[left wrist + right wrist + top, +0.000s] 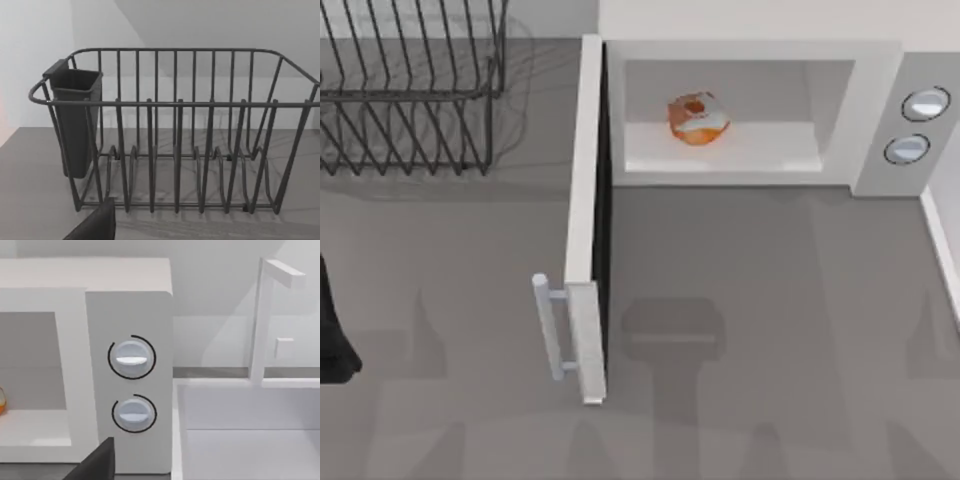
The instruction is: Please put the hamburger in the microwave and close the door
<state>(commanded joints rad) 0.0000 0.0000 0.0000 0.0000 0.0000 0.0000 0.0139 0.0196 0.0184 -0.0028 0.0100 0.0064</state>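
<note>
Across the grey bench (pixel 740 300), the large white boxy microwave (pixel 880 110) stands at the far edge, its tall white door (pixel 585 200) swung fully open toward the near side. Left of it sits a black wire rack (pixel 410 90) holding a dark cup (pixel 75 120). Inside the cavity rests the small orange-brown hamburger (pixel 698 120), well apart from both arms; whether either arm's fingers are released or clenched, I cannot tell.

No words, numbers, brands or signs to read anywhere. Nothing written on the microwave (pixel 880 70), on its two round knobs (pixel 131 359), on the door (pixel 586 200), on the wire rack (pixel 175 135) or on the tabletop (pixel 770 330).
</note>
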